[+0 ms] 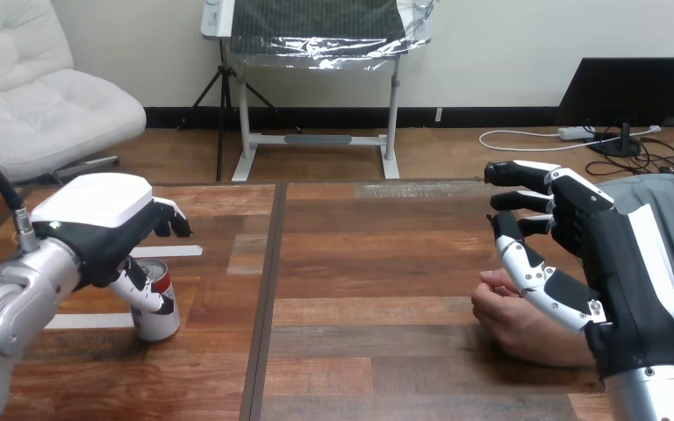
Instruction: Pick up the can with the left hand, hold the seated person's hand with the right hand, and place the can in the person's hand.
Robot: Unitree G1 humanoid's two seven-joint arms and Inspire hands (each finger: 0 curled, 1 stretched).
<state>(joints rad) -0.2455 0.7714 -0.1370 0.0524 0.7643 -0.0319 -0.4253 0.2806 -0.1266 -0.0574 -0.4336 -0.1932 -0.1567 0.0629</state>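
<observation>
The right hand (610, 263) rises from the bottom corner at the table's (386, 263) right edge, palm turned inward. Its fingers are loosely bent and spread, and it grips nothing. Its thumb slants up in front of the person's hand (505, 316), which rests loosely curled on the wood. Whether thumb and hand touch cannot be told, and the person's wrist is hidden behind the robot's palm. Across the table, near its left edge, the can (160, 314) stands upright on its base with its long axis vertical. It has a silvery body with a red band near the top. The left hand (110, 224) hovers over it, covering only part of its top and left side. The thumb lies down against the can's side, while the bent fingers reach out above and past it without closing round it. A white tape strip (180, 252) lies just behind the can.
</observation>
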